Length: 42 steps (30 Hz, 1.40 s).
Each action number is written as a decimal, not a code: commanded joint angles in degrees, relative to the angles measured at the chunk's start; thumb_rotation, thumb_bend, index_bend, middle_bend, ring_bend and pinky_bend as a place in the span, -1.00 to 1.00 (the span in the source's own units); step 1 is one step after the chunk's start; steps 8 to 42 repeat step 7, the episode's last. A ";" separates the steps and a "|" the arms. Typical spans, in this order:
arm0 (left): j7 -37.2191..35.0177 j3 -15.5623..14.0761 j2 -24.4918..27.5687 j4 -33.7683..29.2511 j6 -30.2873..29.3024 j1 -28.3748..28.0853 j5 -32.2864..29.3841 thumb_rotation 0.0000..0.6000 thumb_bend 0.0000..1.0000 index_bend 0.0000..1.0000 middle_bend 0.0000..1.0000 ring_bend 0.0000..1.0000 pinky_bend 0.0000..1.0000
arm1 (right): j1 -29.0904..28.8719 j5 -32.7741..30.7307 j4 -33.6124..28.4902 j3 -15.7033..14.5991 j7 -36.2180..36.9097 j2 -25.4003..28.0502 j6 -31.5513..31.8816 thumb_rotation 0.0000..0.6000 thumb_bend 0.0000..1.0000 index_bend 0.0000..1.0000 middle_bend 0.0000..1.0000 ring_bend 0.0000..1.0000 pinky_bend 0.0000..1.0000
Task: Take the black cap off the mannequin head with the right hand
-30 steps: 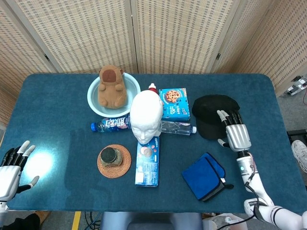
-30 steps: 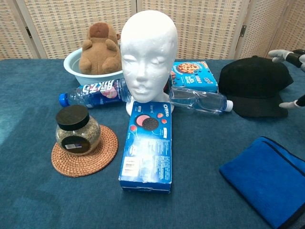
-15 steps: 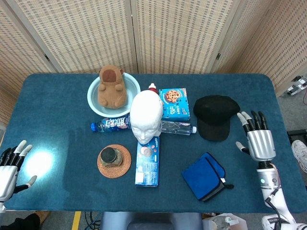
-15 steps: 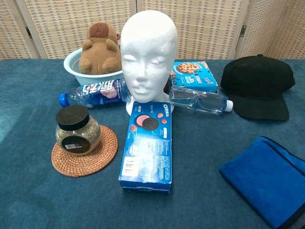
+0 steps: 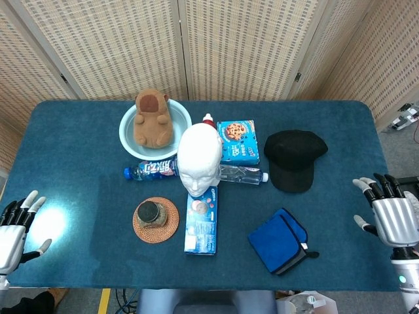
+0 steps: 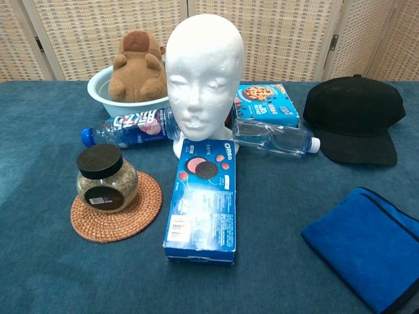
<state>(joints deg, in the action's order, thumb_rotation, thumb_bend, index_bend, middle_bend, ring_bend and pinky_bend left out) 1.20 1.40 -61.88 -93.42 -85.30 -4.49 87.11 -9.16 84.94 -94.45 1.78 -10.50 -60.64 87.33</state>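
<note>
The black cap [image 5: 294, 157] [image 6: 354, 118] lies flat on the blue table, to the right of the white mannequin head [image 5: 199, 159] [image 6: 201, 72], which is bare. My right hand [image 5: 391, 216] hangs at the table's right edge with its fingers spread, well clear of the cap and holding nothing. Off the table's near left corner, my left hand [image 5: 14, 230] is open too, fingers apart. Neither hand shows in the chest view.
Around the mannequin head: a capybara plush [image 5: 152, 118] in a pale bowl [image 5: 131, 135], a cookie box [image 5: 237, 140], two lying bottles [image 5: 149, 171] [image 5: 242, 174], an Oreo box [image 5: 201, 219], a jar on a woven coaster [image 5: 156, 216]. A folded blue cloth [image 5: 279, 241] lies front right.
My right hand has let go of the cap and drawn back to the right and toward the table's near edge. The cap stays on the table. The left hand barely moved.
</note>
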 commanded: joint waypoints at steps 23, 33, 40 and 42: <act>0.04 -0.10 0.03 -0.20 -0.18 0.02 0.31 1.00 -0.60 -0.97 -1.00 -0.99 -1.00 | 2.51 4.42 0.46 -1.75 4.41 -0.11 2.20 1.00 -1.00 -0.40 -0.40 -0.68 -0.65; 0.04 -0.10 0.03 -0.20 -0.18 0.02 0.31 1.00 -0.60 -0.97 -1.00 -0.99 -1.00 | 2.51 4.42 0.46 -1.75 4.41 -0.11 2.20 1.00 -1.00 -0.40 -0.40 -0.68 -0.65; 0.04 -0.10 0.03 -0.20 -0.18 0.02 0.31 1.00 -0.60 -0.97 -1.00 -0.99 -1.00 | 2.51 4.42 0.46 -1.75 4.41 -0.11 2.20 1.00 -1.00 -0.40 -0.40 -0.68 -0.65; 0.04 -0.10 0.03 -0.20 -0.18 0.02 0.31 1.00 -0.60 -0.97 -1.00 -0.99 -1.00 | 2.51 4.42 0.46 -1.75 4.41 -0.11 2.20 1.00 -1.00 -0.40 -0.40 -0.68 -0.65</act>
